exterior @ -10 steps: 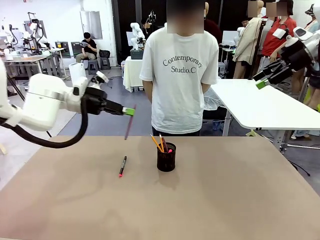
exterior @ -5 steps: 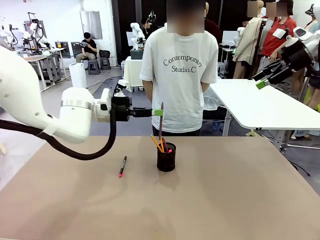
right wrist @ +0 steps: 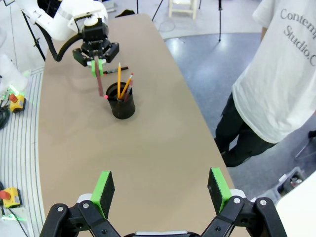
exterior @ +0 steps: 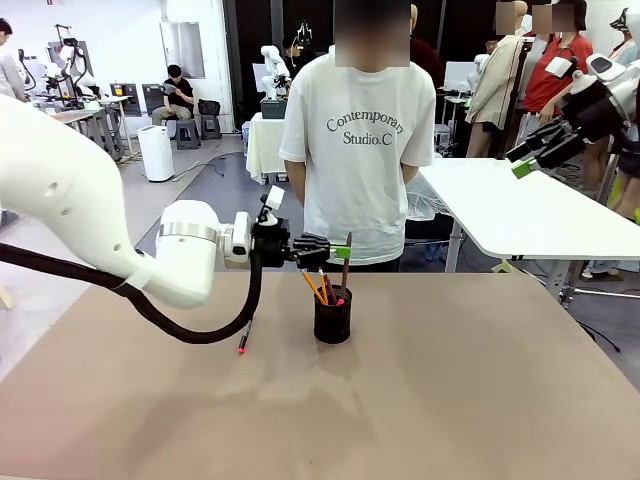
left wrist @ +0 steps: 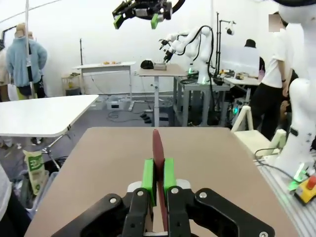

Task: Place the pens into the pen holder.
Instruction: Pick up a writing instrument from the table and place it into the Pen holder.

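Centrally in the front view, the left gripper hangs at 12 o'clock of the pen holder, jaws narrowed onto a reddish-brown pen. The pen stands nearly upright, leaning slightly, with its lower end at the holder's mouth; whether it touches the rim cannot be told. Two yellow-orange pencils and a pink tip already stand in the holder, fanning toward 11 o'clock. A black pen with a pink-red tip lies flat on the table at 8 o'clock of the holder, partly hidden by the left arm's cable.

From the left wrist camera, the green pads press both sides of the reddish-brown pen, which rises between them.

The right gripper is raised at 2 o'clock, well apart from the holder. Its own camera shows the right gripper with jaws wide and nothing between the pads. At 11 o'clock of that view sit the pen holder, the left gripper and the black pen just beyond it.

A person in a white T-shirt stands at the table's far edge.
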`<state>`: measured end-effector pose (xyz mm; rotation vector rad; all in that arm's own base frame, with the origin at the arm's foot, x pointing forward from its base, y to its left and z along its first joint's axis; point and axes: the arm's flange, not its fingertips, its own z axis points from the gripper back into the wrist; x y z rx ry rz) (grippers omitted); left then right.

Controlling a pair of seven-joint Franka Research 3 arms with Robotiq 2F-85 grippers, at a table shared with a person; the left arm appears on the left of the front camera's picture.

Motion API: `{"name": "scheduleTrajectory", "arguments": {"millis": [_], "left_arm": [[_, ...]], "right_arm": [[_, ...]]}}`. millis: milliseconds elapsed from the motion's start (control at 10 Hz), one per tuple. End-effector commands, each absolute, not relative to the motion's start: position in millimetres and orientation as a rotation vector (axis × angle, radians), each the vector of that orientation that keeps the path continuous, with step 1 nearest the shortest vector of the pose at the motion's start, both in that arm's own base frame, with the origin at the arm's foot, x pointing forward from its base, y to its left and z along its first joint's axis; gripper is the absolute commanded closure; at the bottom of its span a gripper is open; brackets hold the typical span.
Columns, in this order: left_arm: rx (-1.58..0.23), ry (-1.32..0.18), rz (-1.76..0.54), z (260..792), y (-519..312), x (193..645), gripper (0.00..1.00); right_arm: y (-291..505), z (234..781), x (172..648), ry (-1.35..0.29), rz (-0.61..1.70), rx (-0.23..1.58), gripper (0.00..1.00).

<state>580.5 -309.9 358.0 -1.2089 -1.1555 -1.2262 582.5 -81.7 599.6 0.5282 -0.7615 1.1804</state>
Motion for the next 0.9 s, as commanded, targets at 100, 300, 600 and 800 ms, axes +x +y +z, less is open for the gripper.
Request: {"name": "scheduleTrajectory", "arguments": {"millis": [100,300,600,800], "left_arm": [[-1.152,-1.210,-1.208,351.9,-309.3,597.2,1.00],[-1.095,-1.227,-1.203,344.8,-306.3,608.5,1.00],[-1.148,-1.193,-1.160,333.1,-306.6,613.2,1.00],[-1.116,-1.169,-1.194,335.1,-302.6,609.2,1.00]], "right_arm": [[-81.6,600.9,581.4,-0.765,1.188,0.526,0.00],[-81.6,600.9,581.4,-0.765,1.188,0.526,0.00],[-81.6,600.9,581.4,-0.765,1.188,0.526,0.00],[-81.6,600.9,581.4,-0.765,1.188,0.526,0.00]]}}
